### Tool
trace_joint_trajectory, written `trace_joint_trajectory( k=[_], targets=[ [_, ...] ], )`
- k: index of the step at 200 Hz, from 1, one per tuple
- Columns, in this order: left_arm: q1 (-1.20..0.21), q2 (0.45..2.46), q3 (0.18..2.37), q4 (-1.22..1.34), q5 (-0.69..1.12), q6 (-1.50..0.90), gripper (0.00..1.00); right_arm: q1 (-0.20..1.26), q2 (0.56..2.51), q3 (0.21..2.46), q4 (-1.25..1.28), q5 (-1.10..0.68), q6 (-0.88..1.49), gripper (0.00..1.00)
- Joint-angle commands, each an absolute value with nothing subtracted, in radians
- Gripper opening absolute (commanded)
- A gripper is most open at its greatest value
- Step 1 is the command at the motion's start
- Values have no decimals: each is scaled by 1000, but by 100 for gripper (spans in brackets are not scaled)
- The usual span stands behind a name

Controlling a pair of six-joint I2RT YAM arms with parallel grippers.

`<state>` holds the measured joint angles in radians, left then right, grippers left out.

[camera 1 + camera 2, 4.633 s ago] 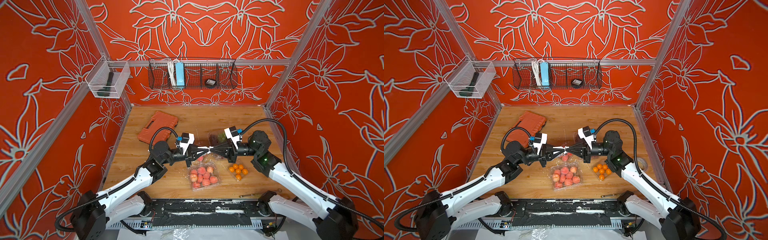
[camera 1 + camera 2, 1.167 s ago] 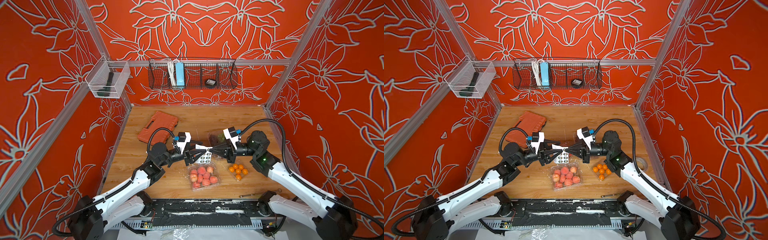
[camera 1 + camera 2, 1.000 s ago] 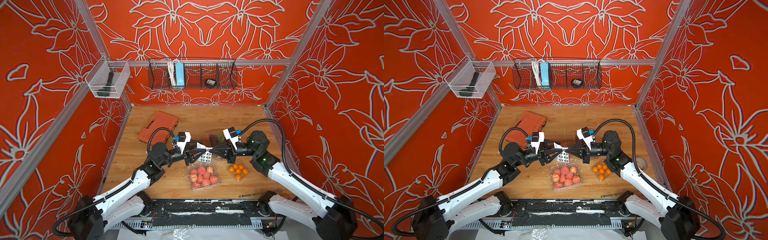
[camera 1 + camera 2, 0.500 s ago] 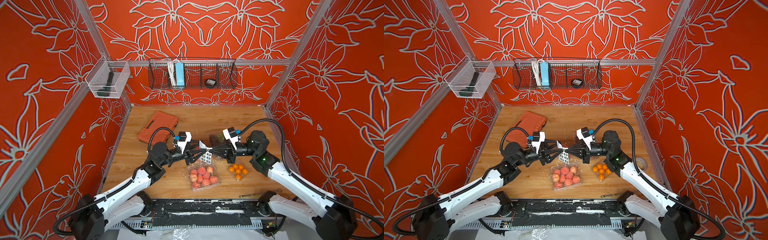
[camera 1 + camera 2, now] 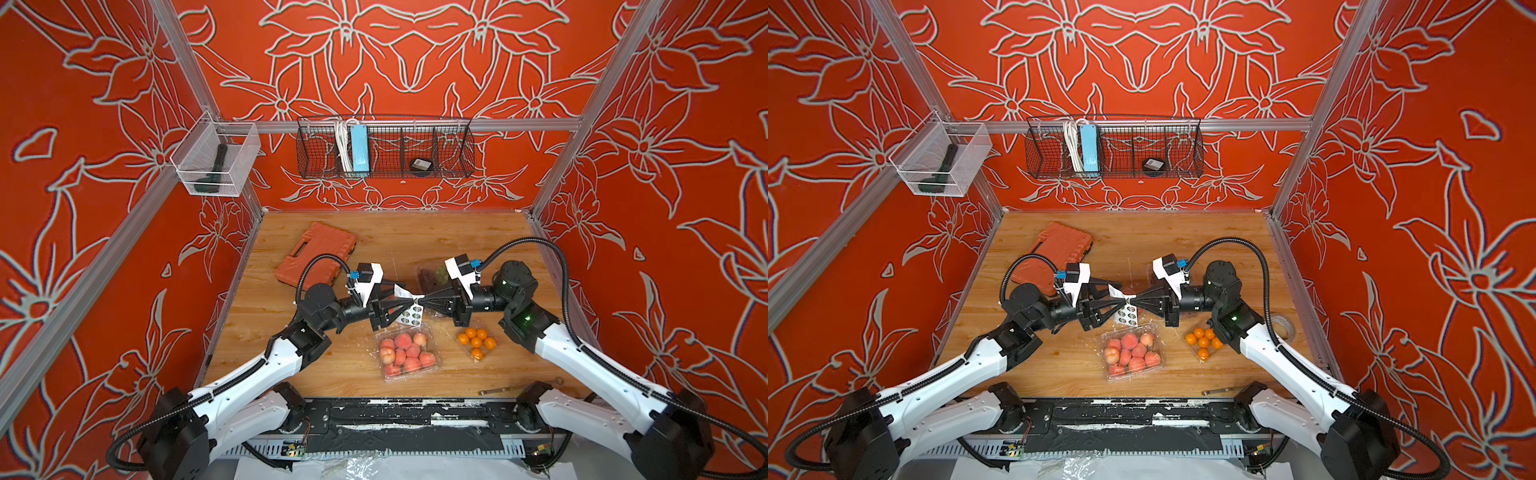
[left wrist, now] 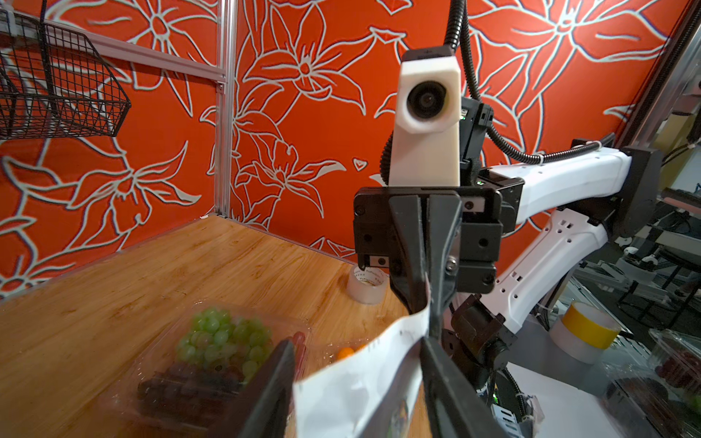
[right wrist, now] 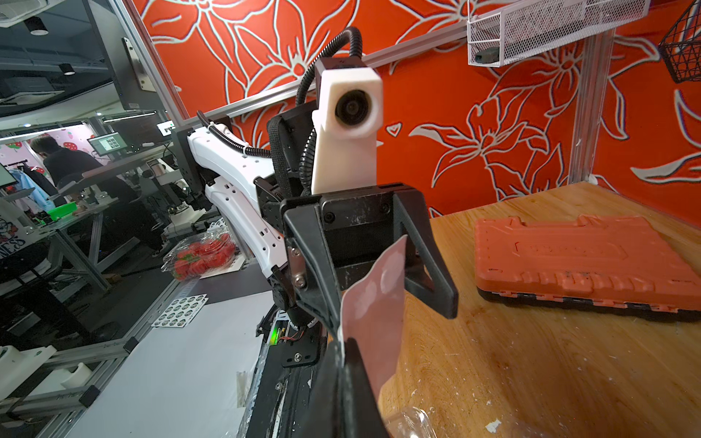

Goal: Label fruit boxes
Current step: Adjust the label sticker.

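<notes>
The right gripper (image 5: 420,298) is pressed together, pinching the sticker sheet (image 5: 409,316); the left gripper (image 5: 402,300) stands spread, fingers either side of it.

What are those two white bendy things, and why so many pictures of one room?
Those are two robot arms with pinching grippers at their tips. Two pictures look down from above on the wooden table; the two others come from little cameras on the arms' wrists, so each shows the opposite arm close up. On the table lie a clear plastic box of peaches, a clear plastic box of small oranges, a clear plastic box of green and purple grapes, and an orange ribbed plastic tool case. The right gripper is pinched shut on a white sheet of round dark stickers, up in the air. The left gripper has open jaws with the sheet between them.
</notes>
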<state>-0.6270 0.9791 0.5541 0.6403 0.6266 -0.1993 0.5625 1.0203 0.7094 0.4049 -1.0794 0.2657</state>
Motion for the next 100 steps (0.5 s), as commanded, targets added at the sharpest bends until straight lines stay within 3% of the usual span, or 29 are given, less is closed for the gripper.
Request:
trace_joint_trajectory(
  k=[1,100],
  targets=[
    [-621,981,578,687,660,-212,57,570,1024,708,423,-1067,249,0],
    [-623,1021,580,702,664,-221,57,569,1018,706,427,-1070,251,0]
  ],
)
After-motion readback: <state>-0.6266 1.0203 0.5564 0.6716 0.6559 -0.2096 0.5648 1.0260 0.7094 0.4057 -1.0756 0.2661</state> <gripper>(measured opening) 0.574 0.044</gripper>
